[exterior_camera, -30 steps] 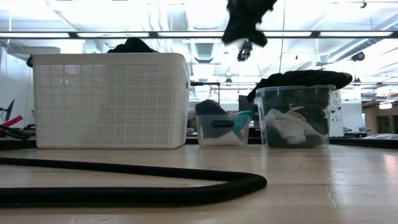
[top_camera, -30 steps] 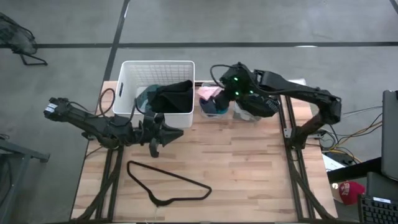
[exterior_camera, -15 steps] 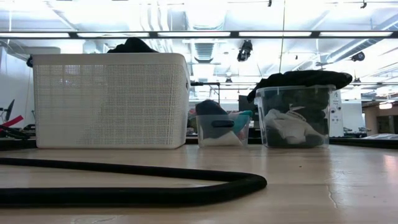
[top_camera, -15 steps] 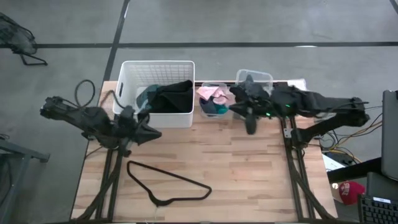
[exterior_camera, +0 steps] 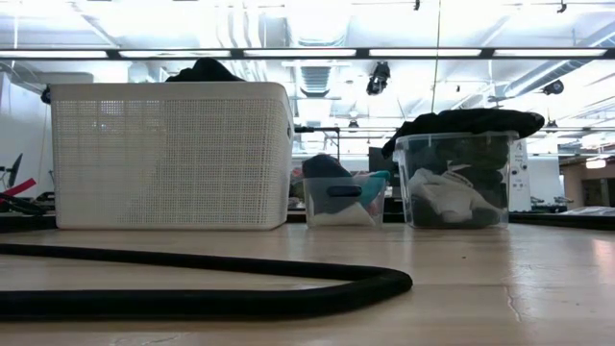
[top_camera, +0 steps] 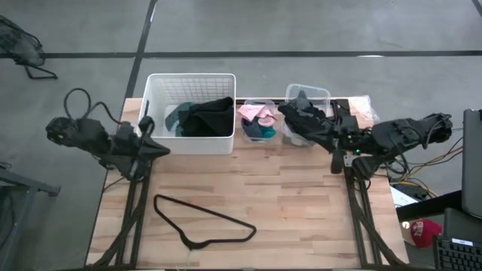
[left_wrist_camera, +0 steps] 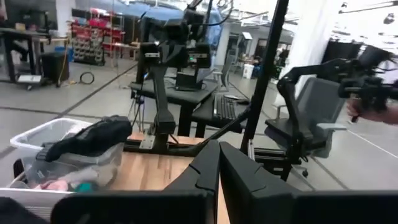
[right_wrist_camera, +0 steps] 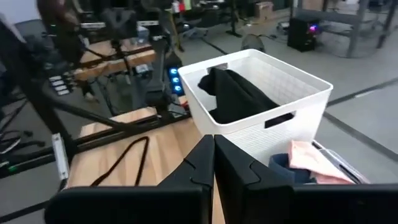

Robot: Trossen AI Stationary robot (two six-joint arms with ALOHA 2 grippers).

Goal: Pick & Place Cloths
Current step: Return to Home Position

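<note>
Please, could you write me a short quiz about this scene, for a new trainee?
1. True or false: the wire hanger lies on the table, outside the white basket.
2. What drapes over the larger clear bin? A) a black cloth B) a red towel C) nothing
3. Are the left gripper and right gripper open or shut?
Key: 1 true; 2 A; 3 both shut.

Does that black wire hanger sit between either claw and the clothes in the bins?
No. The hanger lies apart on bare tabletop. The clothes sit in the white basket and clear bins at the far edge. The left claw and right claw, both shut, hang near those; only container walls stand between.
</note>
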